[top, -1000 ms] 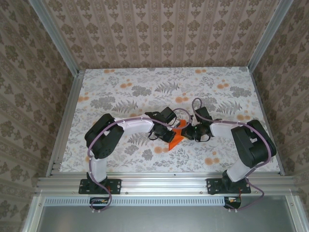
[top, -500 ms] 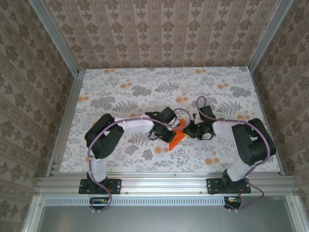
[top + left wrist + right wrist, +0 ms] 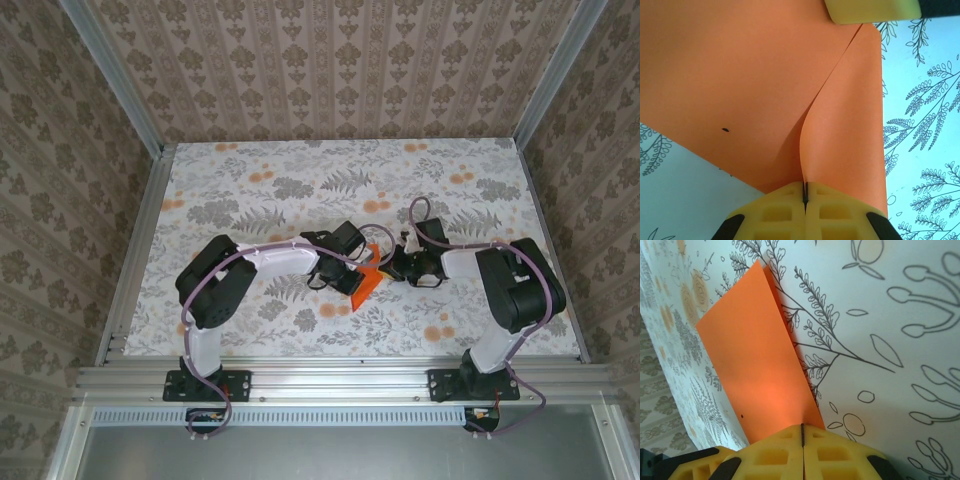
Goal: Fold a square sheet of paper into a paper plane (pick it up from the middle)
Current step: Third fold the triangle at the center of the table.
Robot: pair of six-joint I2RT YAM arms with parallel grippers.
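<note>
top external view: the floral bench (image 3: 250, 190) carries the partly folded orange sheet of paper (image 3: 366, 283) near its middle. the sheet's long axis runs between the arms. left fingers (image 3: 812, 200) are clamped together on one end and right fingers (image 3: 810, 440) press on the folded edge, both equally near.

Bright, even light falls from above, casting soft shadows. The left wrist view tints the table (image 3: 920, 100) bluish, and its near fingers (image 3: 840, 220) look slightly blurred.
</note>
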